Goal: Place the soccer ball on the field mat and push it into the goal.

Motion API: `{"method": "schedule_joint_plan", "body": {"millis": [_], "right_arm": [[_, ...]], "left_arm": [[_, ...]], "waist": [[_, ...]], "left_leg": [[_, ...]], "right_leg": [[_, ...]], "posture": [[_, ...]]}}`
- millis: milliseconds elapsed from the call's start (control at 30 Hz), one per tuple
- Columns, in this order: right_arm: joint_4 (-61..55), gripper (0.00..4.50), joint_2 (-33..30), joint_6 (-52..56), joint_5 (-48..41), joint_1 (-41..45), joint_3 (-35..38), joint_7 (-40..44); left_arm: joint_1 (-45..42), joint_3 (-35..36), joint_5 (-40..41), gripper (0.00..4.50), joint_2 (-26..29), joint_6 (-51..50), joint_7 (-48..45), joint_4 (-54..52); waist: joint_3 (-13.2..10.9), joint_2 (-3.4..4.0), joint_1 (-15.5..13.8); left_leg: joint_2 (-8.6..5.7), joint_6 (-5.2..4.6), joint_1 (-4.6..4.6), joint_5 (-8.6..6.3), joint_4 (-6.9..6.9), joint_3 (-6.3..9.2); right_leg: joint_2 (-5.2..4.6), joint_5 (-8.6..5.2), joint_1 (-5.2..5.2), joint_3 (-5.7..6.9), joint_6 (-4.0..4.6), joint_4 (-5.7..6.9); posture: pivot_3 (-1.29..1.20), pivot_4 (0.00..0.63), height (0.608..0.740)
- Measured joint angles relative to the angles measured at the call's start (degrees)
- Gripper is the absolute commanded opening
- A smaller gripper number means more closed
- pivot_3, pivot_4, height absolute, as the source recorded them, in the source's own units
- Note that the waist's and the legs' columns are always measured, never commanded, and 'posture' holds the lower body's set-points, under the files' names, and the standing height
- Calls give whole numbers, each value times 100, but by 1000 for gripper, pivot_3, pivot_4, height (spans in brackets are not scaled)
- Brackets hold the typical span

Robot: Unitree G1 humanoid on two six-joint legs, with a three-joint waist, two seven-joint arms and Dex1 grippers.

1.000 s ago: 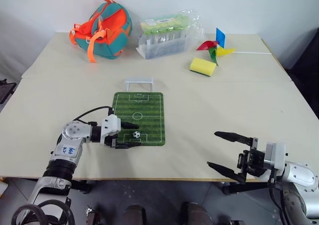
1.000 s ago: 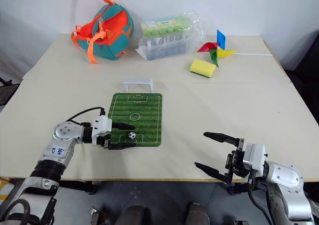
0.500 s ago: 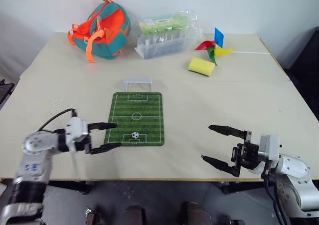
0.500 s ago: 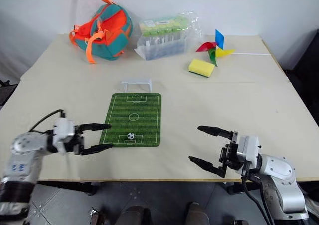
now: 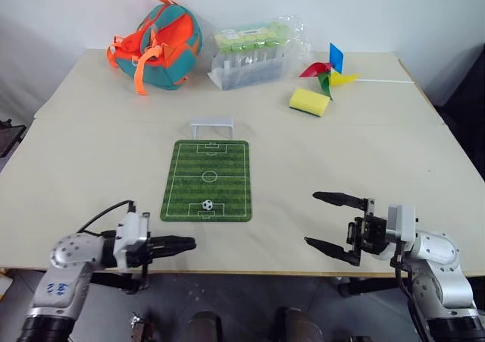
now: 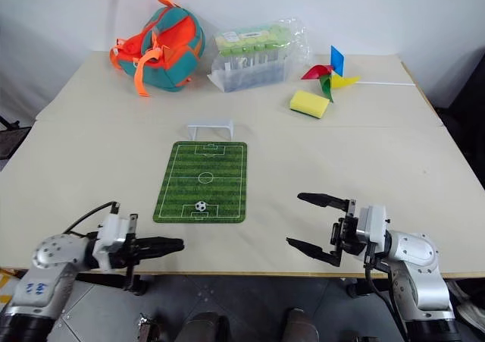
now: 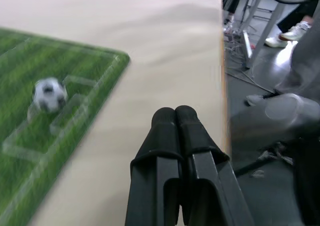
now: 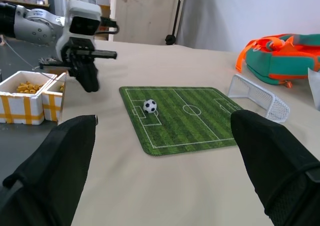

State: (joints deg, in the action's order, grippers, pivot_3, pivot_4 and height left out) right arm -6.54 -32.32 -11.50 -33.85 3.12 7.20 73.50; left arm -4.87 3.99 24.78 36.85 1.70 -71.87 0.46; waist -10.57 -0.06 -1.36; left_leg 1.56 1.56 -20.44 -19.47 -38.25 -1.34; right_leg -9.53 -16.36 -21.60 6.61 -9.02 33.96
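The tiny black-and-white soccer ball (image 5: 207, 205) rests on the green field mat (image 5: 220, 171), inside the near penalty box. Just past the mat's far end stands the white goal (image 5: 211, 127). My left gripper (image 5: 191, 243) is shut and empty, level near the table's front edge, short of the mat's near left corner. In the left wrist view its fingertips (image 7: 174, 117) press together, the ball (image 7: 48, 94) ahead on the mat. My right gripper (image 5: 319, 220) hangs open and empty by the front edge, right of the mat.
At the back of the table lie a teal-and-orange backpack (image 5: 157, 40), a clear pack of bottles (image 5: 250, 52), a yellow sponge (image 5: 309, 101) and a coloured pinwheel (image 5: 327, 72). Two white boxes (image 8: 30, 95) stand on the floor off the table's left side.
My left gripper let go of the ball on the mat, drew back toward the table's front edge and shut. The ball stays in the near penalty box. The right gripper barely moved.
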Motion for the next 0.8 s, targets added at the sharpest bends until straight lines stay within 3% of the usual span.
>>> {"method": "schedule_joint_plan", "body": {"millis": [300, 500, 667, 800], "right_arm": [[586, 4500, 88, -582, 41, -225, 39, 335], [661, 4500, 200, -999, 69, -637, 139, 351], [621, 4500, 654, -1378, 225, -855, 225, -122], [617, 4500, 940, -1484, 370, -835, 237, -724]], "left_arm": [[-1082, -356, -336, 41, -336, -20, 245, 839], [-1853, -538, -859, 41, -720, 445, 524, 2021], [-3371, -396, -1338, 41, -1136, 1263, 1516, 3891], [-3961, -66, -1204, 41, -1178, 1697, 1646, 4292]], "waist": [[0, 0, 1], [1, 1, -17], [0, -9, -28], [2, -8, 76]], "left_leg": [[0, 0, 1, 0, -1, -4], [0, 0, 2, 0, -7, -8], [-1, -1, -3, 0, -22, -7], [-1, -3, 8, -2, -2, -19]], "right_leg": [[1, 0, 1, -1, 0, -1], [1, 1, 2, -3, -1, 0], [2, 2, 4, -3, -4, 2], [2, 4, 3, -12, -7, -4]], "posture": [[0, 150, 740], [0, 150, 740], [0, 150, 740], [0, 150, 740]]}}
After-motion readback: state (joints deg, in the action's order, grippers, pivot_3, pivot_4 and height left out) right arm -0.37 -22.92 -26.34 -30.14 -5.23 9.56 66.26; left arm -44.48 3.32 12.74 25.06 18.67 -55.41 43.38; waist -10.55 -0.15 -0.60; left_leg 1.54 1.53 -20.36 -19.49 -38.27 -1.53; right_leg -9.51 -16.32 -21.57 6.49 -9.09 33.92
